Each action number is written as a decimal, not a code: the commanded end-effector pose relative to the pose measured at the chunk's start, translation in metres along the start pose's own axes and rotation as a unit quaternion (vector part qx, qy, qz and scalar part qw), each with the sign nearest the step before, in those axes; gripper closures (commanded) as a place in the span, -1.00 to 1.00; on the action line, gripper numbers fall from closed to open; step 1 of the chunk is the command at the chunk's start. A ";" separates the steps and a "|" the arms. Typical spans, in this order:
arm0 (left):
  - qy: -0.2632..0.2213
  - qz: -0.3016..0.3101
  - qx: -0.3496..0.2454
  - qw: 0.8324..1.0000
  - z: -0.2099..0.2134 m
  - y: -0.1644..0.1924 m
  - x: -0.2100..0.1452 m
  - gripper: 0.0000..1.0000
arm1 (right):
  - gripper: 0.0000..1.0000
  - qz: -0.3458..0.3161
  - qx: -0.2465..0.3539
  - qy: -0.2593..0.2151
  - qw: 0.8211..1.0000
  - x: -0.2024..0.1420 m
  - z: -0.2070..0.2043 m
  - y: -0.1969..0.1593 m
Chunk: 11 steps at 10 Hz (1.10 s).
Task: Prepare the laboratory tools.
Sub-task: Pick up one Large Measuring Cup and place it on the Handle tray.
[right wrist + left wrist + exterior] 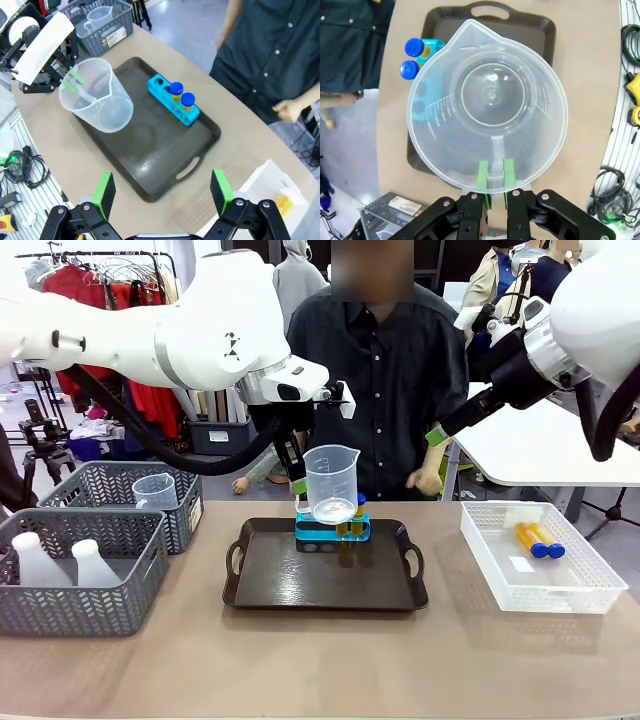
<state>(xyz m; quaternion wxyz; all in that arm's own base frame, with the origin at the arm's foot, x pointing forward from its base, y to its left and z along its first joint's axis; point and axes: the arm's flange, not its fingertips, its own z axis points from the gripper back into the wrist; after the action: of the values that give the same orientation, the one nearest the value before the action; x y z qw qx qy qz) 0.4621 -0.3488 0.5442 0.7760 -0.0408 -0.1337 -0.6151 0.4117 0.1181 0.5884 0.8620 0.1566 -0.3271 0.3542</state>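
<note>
Measuring beaker (331, 483): clear plastic, faint scale marks. Rack (318, 532): bright blue. Racked tubes (187, 102): amber, blue caps. Loose tubes (538, 539): amber, blue caps. Flasks (37, 562): translucent white. Tray (320, 585): dark brown, glossy. Bench (320, 665): light tan. Grey baskets (90, 605): herringbone openwork. White basket (545, 595): fine square mesh. Left claw (496, 167) and right claw (162, 181): black, green pads. Person's shirt (390, 390): very dark, plain.

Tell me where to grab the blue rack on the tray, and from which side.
I'd pinch the blue rack across its long flat sides at the empty-hole end, coming straight down from above; the two blue-capped tubes crowd the other end.
</note>
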 end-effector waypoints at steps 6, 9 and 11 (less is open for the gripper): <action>0.034 -0.028 -0.010 0.999 -0.062 0.014 0.026 1.00 | -1.00 -0.004 0.005 -0.004 1.000 0.001 0.000 0.000; 0.049 -0.056 -0.033 0.997 -0.105 0.017 0.057 1.00 | -1.00 -0.004 0.005 -0.004 1.000 0.001 0.000 0.000; 0.069 -0.067 -0.036 0.995 -0.133 0.011 0.073 1.00 | -1.00 -0.004 0.005 -0.004 1.000 0.001 0.000 0.000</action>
<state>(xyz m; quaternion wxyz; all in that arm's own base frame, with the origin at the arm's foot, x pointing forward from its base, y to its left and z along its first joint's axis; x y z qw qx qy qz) 0.5034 -0.4347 0.4349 0.7357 -0.0338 -0.0698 -0.6729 0.4116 0.1182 0.5885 0.8620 0.1564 -0.3271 0.3543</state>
